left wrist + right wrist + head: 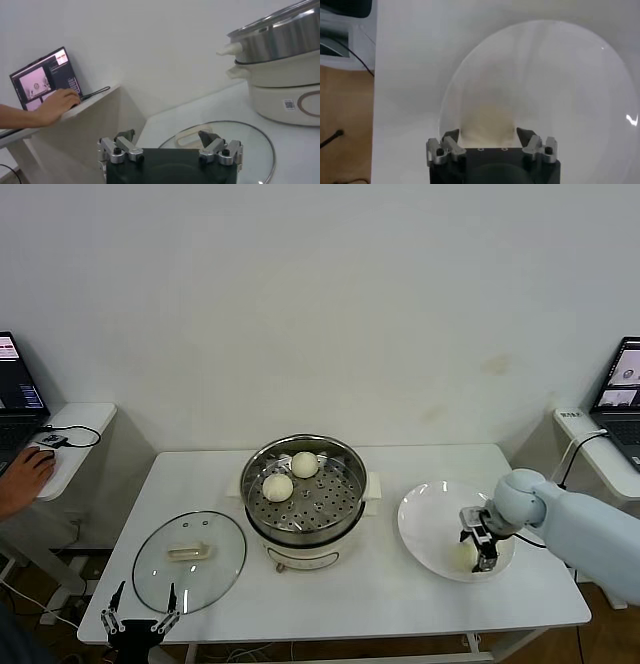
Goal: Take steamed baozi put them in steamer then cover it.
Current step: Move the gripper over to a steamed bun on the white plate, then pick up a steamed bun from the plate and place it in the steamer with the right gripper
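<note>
soft bun being taken from the plate, two already in the pot

at the far left a side table [85, 419] with a laptop [18, 389] is seen, and a person's hand [28, 474] is rested on it, well apart from the work. the left pincer [139, 621] is parked at the near left edge of the worktop [200, 469], its fingers spread apart and holding nothing. just beyond it the glass lid [189, 561] is laid flat on the worktop, handle up. the lid is judged to be rigid, fairly heavy, slippery at the glass and breakable, so it is best taken by its cream handle [190, 552] at the centre.

in the middle the steamer [304, 496] is stood uncovered, and two buns [290, 476] are seen on its perforated basket, touching or nearly touching each other, toward the back left. room is left on the basket for more.

to the right the white plate [430, 524] is set near the pot. the right pincer [477, 550] is lowered onto it, its fingers placed either side of a bun [486, 122]; whether they are already pressed on it cannot be told. no fourth bun can be made out. the bun is judged light, soft and easily dented, so it should be held across its widest part with gentle pressure.

the worktop is white, smooth and flat, against a plain pale wall [320, 304]; another laptop [622, 384] is stood at the far right.
</note>
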### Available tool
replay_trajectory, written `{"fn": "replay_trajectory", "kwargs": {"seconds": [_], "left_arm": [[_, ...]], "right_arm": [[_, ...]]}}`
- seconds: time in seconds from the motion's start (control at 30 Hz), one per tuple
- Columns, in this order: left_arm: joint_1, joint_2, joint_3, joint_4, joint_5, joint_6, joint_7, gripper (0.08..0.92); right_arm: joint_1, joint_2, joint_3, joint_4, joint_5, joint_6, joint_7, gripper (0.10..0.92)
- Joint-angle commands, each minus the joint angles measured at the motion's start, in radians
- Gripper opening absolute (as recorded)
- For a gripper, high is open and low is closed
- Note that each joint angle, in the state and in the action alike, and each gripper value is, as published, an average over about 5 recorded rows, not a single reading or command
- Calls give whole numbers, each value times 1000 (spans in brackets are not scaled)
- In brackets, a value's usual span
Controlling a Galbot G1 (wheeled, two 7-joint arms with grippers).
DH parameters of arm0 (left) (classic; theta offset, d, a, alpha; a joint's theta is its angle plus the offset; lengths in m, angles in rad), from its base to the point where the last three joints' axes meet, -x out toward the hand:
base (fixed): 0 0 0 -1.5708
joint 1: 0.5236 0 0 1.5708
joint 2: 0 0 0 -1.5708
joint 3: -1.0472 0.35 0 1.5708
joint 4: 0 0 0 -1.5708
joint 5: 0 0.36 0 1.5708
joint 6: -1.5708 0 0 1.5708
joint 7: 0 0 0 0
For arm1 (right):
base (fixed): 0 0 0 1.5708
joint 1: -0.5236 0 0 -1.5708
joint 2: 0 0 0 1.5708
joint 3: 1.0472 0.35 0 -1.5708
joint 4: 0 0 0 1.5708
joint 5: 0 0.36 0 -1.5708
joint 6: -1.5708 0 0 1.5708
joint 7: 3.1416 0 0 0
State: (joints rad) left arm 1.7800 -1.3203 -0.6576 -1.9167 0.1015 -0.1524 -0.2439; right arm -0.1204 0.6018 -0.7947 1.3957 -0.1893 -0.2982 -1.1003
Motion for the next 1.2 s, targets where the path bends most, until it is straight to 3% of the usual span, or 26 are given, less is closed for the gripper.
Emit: {"fn": "replay_trajectory", "kwargs": {"seconds": [0.03, 0.3, 0.77, 1.2], "left_arm": [[0, -1, 0, 0, 0, 0, 0, 823], [5, 1, -4, -3, -1, -4, -1, 823], [6, 10, -7, -22, -8, -1, 2, 823], [5, 14, -8, -36, -17, -2, 5, 823]], "right_arm": [[-5, 9, 1, -6, -4, -3, -3, 666], [10, 11, 12, -7, -6, 3, -11, 582], [405, -23, -104, 56, 177, -13, -41, 577], [770, 282, -273, 39, 373, -60, 0, 580]]}}
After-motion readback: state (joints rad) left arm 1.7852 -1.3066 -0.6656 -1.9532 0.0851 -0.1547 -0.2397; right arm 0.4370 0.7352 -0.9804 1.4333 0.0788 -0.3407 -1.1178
